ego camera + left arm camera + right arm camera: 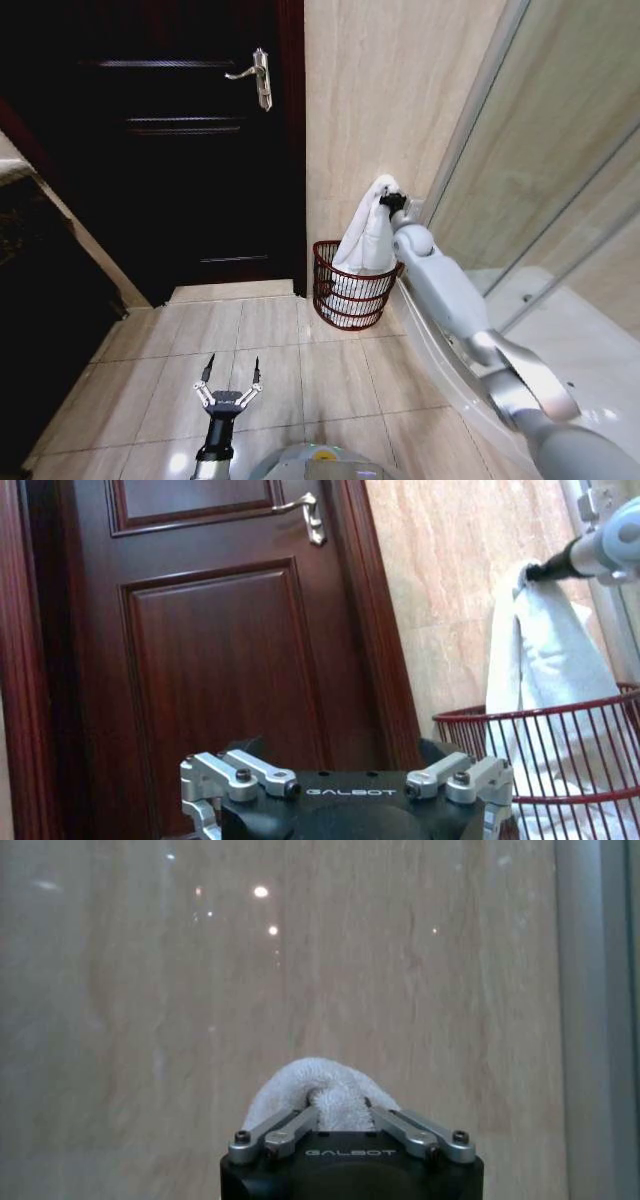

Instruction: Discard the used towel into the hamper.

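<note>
We see the towel (368,238), white and nubbly terry, hanging in a long soft fold from our right gripper (390,202), whose fingers are pinched tight on its bunched top, while its lower end already lies inside the hamper (348,290), a dark red-brown wire basket with a rounded front and horizontal bands. The hamper stands on the glossy beige floor tiles (270,360) against the veined beige wall (390,90), between the dark panelled wooden door (170,150) and the glass shower partition (540,150). Our left gripper (231,377) hovers low over the tiles, well apart from the hamper, its fingers spread wide around nothing.

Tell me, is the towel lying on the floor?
No, the white towel hangs from the right hand, its lower end down in the hamper.
</note>
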